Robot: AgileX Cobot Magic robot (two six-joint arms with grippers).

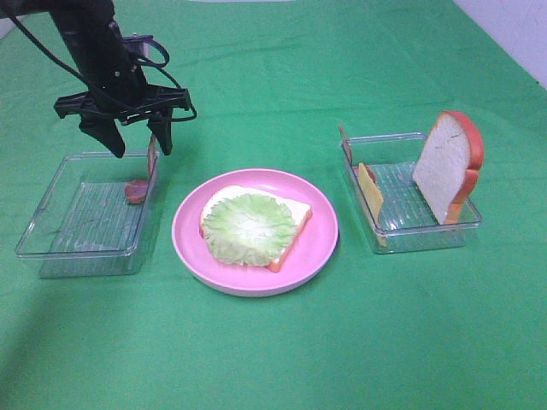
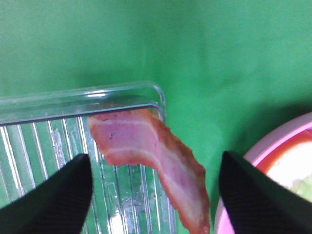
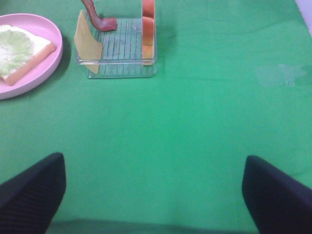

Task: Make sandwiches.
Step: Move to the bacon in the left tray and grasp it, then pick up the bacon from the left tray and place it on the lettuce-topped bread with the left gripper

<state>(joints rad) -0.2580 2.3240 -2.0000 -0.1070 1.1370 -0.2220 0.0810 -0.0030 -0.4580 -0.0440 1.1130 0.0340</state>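
One bacon [image 2: 146,141] strip is your job right now. It leans against the wall of the left tray [image 2: 48,100] on the plate side, with its lower end on the ribbed floor and its upper end poking above the rim. Your left pincer [image 2: 155,161] hangs over it with jaws apart, neither finger touching the strip, so nothing is held. One finger sits over the tray and the other looks to be outside the clear wall.

That straddle is the thing to mind. If you drop too low before squeezing, you would likely clamp the wall along with the bacon and drag the tray across the counter [image 1: 273,359]. Take the part standing above the rim instead, and get the pads onto its broad flat faces. The strip looks thin and floppy, so a pinch at the very tip could slip off or fold it.

Once it is gripped, lift straight up until the lower end clears the rim. Then carry it to the plate [image 1: 325,248], where the lettuce [image 1: 248,226] lies on the bread [image 1: 297,212]. Set it low and flat across the leaf and release gently.

Your right pincer [image 3: 151,163] is wide open over bare cloth, well apart from the right tray [image 1: 427,235] holding the cheese [image 1: 370,190] and the upright slice [image 1: 446,162]; leave it parked
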